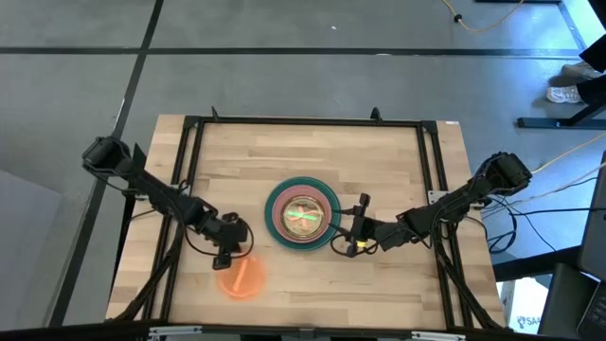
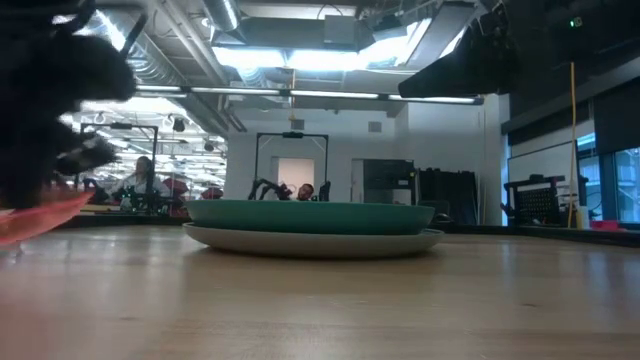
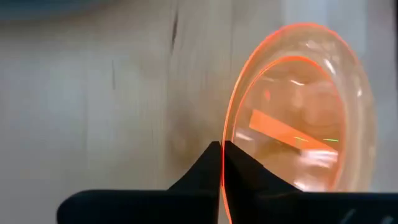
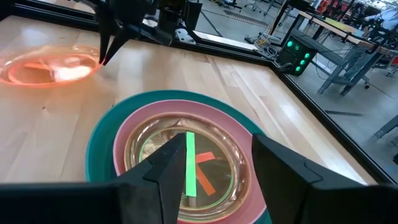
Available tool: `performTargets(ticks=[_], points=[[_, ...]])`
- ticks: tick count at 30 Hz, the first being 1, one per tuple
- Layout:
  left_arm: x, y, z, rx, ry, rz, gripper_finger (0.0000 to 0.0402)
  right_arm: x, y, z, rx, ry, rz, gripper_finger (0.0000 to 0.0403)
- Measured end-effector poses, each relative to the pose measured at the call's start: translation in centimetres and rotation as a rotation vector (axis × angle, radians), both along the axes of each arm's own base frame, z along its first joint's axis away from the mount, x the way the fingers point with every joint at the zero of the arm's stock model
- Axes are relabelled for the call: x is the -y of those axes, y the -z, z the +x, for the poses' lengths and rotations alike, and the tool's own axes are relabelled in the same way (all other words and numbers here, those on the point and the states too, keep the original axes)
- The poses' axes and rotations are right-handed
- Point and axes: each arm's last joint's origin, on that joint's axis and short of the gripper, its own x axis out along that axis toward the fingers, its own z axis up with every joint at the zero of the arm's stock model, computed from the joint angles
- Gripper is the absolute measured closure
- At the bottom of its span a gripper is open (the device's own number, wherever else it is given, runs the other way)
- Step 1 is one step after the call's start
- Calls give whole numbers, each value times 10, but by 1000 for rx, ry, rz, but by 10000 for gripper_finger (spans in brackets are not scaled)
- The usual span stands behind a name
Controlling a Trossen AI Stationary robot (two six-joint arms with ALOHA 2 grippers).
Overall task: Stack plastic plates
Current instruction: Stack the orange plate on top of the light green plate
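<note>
A stack of plastic plates (image 1: 303, 216) sits at the table's middle: a grey plate at the bottom (image 2: 315, 241), a teal-green one on it (image 2: 310, 215), then a pink one (image 4: 124, 146) with small translucent plates inside. A lone orange plate (image 1: 241, 279) lies toward the near-left. My left gripper (image 1: 230, 254) is shut on that plate's rim. My right gripper (image 1: 354, 239) is open at the stack's right edge, its fingers (image 4: 165, 165) spread above the rim and touching nothing. My left gripper (image 3: 222, 148) pinches the orange plate's rim (image 3: 229, 127) between its two fingers, at the plate's far side. The fingers come slanting down from the far left. The plate sits tilted in the hold (image 2: 45, 215), with the held side raised.
A black frame (image 1: 303, 121) runs along the table's edges. Bare wood lies to the far side of the stack and along the near edge. Beyond the table stand other workbenches and a person (image 2: 140, 178).
</note>
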Motion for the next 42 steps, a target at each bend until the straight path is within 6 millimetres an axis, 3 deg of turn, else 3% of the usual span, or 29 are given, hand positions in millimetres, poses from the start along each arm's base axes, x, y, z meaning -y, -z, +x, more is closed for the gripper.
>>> performTargets(ticks=[11, 20, 27, 32, 42], points=[[-8, -44, 34, 246, 38, 181, 397, 0, 0, 0, -4, 0, -2, 226], [-30, -66, 58, 516, -149, 418, 396, 0, 1, 0, -6, 0, -3, 226], [-49, -78, 69, 628, -287, 470, 396, 0, 1, 0, -8, 0, -4, 226], [-62, -76, 75, 630, -354, 464, 396, 0, 1, 0, -13, 0, -6, 226], [-69, -41, 94, 514, -352, 484, 395, 0, 2, -1, -24, 0, -12, 226]])
